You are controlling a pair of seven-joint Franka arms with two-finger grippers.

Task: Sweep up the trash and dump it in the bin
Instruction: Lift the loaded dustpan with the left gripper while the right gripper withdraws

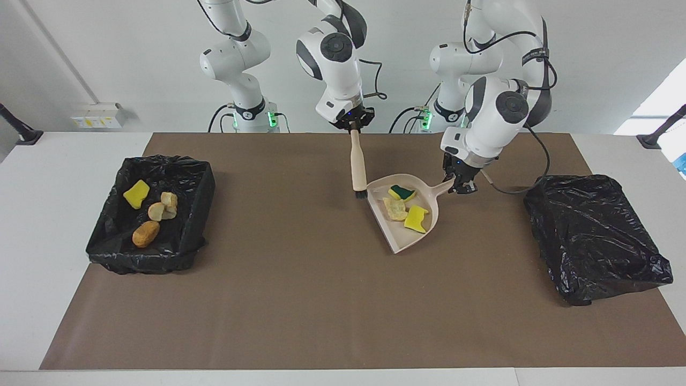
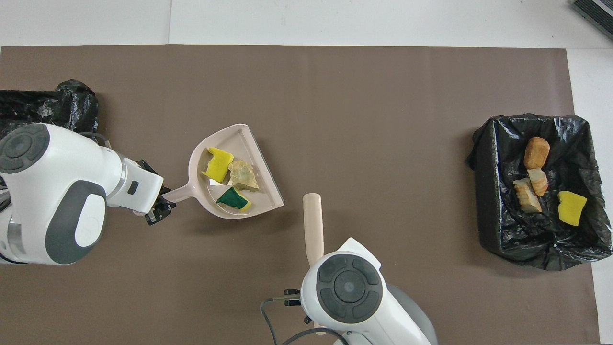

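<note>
A pale pink dustpan hangs just over the mat, and my left gripper is shut on its handle. In the pan lies trash: a yellow sponge chunk, a beige lump and a green-backed sponge chunk. My right gripper is shut on the handle of a beige hand brush. The brush is held roughly level with its dark bristles beside the pan's edge, clear of it. The arm's wrist hides that gripper in the overhead view.
A bin lined with a black bag stands at the right arm's end and holds several scraps. Another black-bagged bin sits at the left arm's end, close to the left arm. A brown mat covers the table.
</note>
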